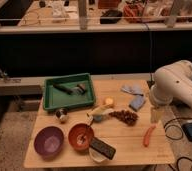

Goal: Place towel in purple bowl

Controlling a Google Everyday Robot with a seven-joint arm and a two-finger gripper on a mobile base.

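The purple bowl (49, 141) stands at the front left of the wooden table (129, 150), beside the orange-red bowl (81, 136). The blue-grey towel (136, 102) lies crumpled on the right part of the table, near the far edge. My white arm (176, 87) reaches in from the right. Its gripper (155, 114) hangs just right of the towel, high over the table's right edge. Nothing shows in it.
A green tray (69, 102) with dark tools sits at the back left. A small metal cup (62, 116), yellow fruit (107, 102), a dark cluster (124, 116), an orange-red stick (149, 135) and a black remote (103, 148) on a white dish lie between.
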